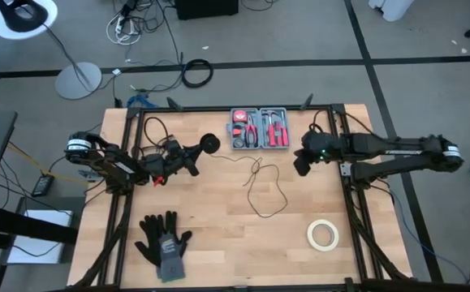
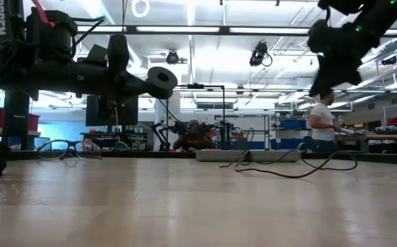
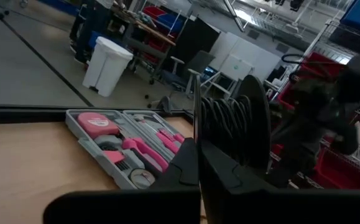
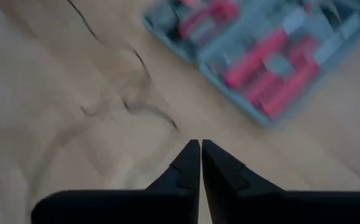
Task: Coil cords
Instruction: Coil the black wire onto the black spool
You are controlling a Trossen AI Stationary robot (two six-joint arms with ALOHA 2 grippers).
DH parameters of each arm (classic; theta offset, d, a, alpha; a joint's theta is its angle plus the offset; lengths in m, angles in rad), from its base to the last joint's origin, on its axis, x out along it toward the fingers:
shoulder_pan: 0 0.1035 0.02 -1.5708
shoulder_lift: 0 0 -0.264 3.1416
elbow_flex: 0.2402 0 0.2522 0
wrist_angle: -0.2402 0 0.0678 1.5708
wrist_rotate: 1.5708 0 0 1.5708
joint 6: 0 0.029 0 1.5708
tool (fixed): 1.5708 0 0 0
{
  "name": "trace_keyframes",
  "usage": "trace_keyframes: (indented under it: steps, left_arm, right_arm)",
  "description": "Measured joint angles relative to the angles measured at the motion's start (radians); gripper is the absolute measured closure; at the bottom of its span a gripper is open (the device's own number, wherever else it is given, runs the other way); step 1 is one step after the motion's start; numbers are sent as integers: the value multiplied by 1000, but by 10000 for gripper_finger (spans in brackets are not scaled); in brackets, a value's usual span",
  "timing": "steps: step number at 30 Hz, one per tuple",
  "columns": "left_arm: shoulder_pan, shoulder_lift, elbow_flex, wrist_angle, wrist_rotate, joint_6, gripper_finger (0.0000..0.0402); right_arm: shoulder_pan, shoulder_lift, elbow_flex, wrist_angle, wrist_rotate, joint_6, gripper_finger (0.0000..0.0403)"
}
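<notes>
Wire [image 1: 263,188] loops across the bench [image 1: 235,243] between both arms; left gripper [image 1: 196,154] fingers pinch its spool end aloft, right gripper [image 4: 201,146] fingers nearly closed, empty.

The left arm reaches in from the desk's left edge, its claw [image 1: 187,158] raised off the surface with fingers pressed together. The right arm stretches in from the right edge — its claw [image 1: 302,165] hangs above the desk, fingers nearly touching, only a slit between.
</notes>
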Motion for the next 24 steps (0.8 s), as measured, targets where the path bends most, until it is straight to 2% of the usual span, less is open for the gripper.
trace_keyframes:
  steps: [2, 5, 9, 12, 17, 24]
  left_arm:
    - [0, 0, 0, 2, 0, 0, 401]
    - [0, 0, 0, 1, 1, 1, 401]
    - [0, 0, 0, 1, 4, 2, 401]
    - [0, 0, 1, -1, 8, 2, 401]
    - [0, 0, 1, 0, 8, 0, 401]
    - [0, 0, 1, -3, 7, -24, 401]
  right_arm:
    - [2, 0, -30, 133, 1, -39, 385]
    - [6, 51, -108, 427, 0, -128, 380]
    - [6, 214, -220, 903, -16, -208, 368]
    - [6, 359, -238, 1131, -32, -264, 364]
    - [6, 587, -181, 1255, -37, -362, 363]
    - [3, 847, -42, 1253, -51, -462, 362]
